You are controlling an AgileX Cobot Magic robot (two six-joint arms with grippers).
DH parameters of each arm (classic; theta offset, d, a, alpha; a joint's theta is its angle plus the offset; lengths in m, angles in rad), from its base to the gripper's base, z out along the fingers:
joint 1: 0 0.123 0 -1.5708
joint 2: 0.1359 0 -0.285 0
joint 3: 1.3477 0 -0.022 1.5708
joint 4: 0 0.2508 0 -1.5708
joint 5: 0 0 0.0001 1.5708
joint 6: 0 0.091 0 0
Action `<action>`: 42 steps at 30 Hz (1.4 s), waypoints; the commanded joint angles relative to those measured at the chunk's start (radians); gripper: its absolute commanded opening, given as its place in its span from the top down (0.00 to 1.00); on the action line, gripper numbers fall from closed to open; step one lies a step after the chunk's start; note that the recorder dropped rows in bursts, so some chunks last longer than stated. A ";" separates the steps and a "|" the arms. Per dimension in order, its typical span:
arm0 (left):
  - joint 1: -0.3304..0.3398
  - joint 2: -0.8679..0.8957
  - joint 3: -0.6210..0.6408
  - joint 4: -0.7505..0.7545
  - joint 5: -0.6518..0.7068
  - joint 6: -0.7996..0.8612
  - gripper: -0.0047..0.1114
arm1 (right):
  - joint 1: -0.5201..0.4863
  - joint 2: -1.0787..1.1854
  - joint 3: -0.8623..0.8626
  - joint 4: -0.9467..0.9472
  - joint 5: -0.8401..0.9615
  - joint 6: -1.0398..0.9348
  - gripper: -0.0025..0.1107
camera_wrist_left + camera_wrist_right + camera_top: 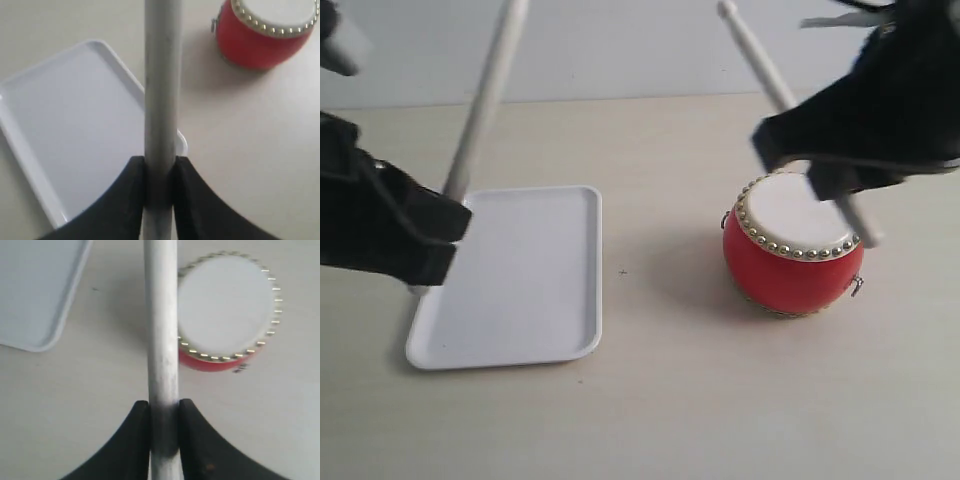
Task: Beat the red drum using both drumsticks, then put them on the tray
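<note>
A small barrel-shaped red drum (790, 275) is seen right of centre in the exterior view, standing upright on the tabletop (660, 410). Its body is glossy and rounded. Its flat cream skin (785, 215) is ringed by a row of small brass studs (798, 253), and a small metal ring (858, 288) is hung at its lower right side.

A flat white tray (510, 290) is laid at the lower left of that frame, well apart from the drum. It is rectangular and smooth, with rounded corners and a low raised rim.

The left drumstick (485, 95), a pale, smooth, round rod, is held steeply and runs out of the top of the frame. It is clamped between the black fingers of the left gripper (159, 172), which are pressed against its two sides. Its lower end is seen by the tray's left edge.

The right drumstick (757, 55) is tilted, with its rounded tip at the top of the frame and its other end over the drum's right rim. Whether the skin is touched cannot be told. The right gripper (164, 415) is closed tight on this rod above the drum.

The tabletop is matt pale beige with faint grain. A plain pale wall (620, 50) is seen behind it.
</note>
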State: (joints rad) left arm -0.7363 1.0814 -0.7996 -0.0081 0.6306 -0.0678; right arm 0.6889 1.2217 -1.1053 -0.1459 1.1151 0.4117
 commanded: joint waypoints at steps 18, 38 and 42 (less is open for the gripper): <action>-0.113 0.503 -0.313 -0.208 0.203 0.241 0.96 | -0.293 -0.238 0.416 0.130 0.000 -0.450 0.98; -0.122 0.679 -0.527 -0.182 0.315 0.209 0.96 | -0.345 -0.184 0.407 0.139 0.013 -0.440 0.98; -0.122 0.681 -0.519 -0.182 0.312 0.211 0.96 | -0.345 -0.189 0.407 0.137 0.021 -0.444 0.98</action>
State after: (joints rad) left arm -0.8542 1.7614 -1.3146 -0.1936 0.9351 0.1495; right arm 0.3498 1.0356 -0.6927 -0.0162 1.1343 -0.0122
